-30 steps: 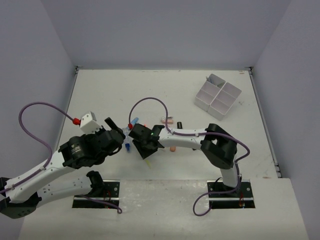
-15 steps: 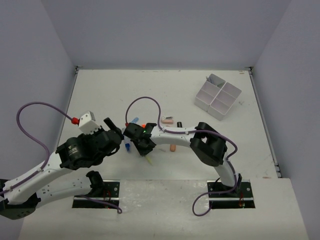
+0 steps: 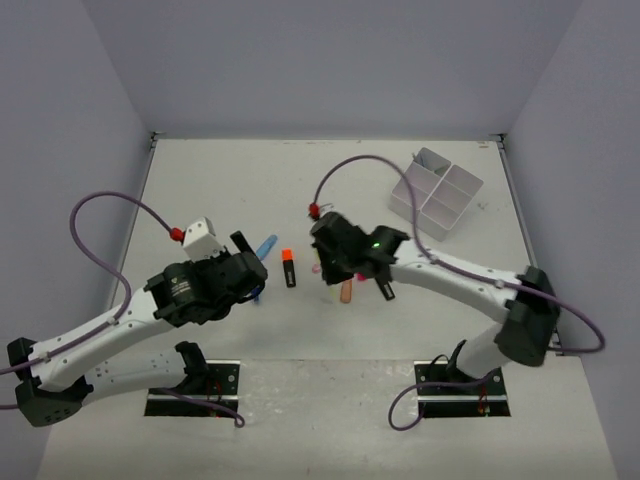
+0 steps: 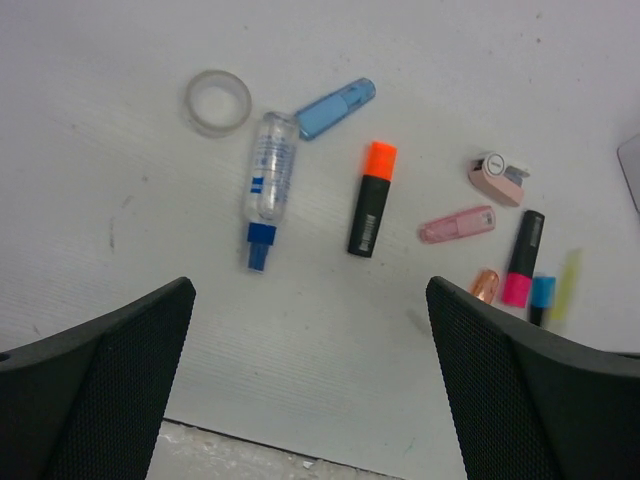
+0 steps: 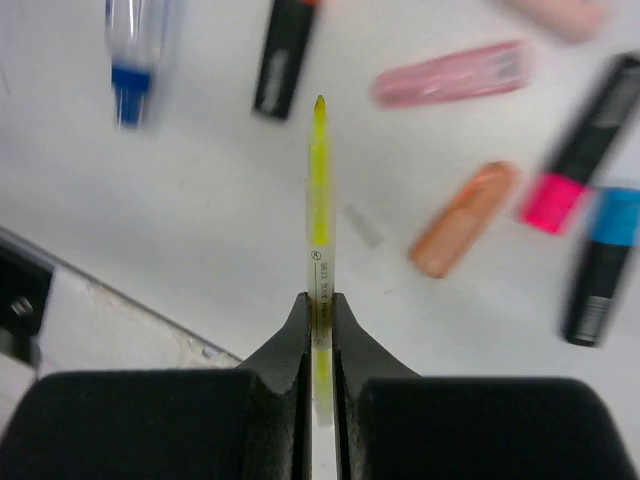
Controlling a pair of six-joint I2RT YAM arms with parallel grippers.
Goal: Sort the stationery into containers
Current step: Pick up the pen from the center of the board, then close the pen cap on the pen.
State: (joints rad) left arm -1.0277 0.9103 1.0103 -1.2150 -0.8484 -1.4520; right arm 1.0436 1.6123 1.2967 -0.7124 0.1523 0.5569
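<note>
My right gripper (image 5: 319, 310) is shut on a thin yellow pen (image 5: 319, 200), which sticks out forward above the table. Under it lie an orange-capped highlighter (image 5: 285, 60), a pink piece (image 5: 452, 72), a copper-coloured piece (image 5: 462, 218) and pink-capped (image 5: 585, 150) and blue-capped (image 5: 600, 265) highlighters. My left gripper (image 4: 310, 380) stands open and empty, short of a clear tape roll (image 4: 217, 101), a blue marker (image 4: 335, 108), a clear pen with a blue tip (image 4: 267, 187) and a pink eraser (image 4: 497, 179). From above, the right gripper (image 3: 333, 270) hangs mid-table and the left gripper (image 3: 252, 272) is to its left. The white divided tray (image 3: 407, 208) stands far right.
The table's near edge (image 5: 60, 330) runs just below the held pen. Grey walls close in the table's left, back and right sides. Purple cables arch over both arms. The orange-capped highlighter (image 3: 288, 268) lies between the two grippers.
My right gripper closed on the yellow pen, lifted it and swung right, away from the left arm. The left arm shifted slightly forward and right, still open.
</note>
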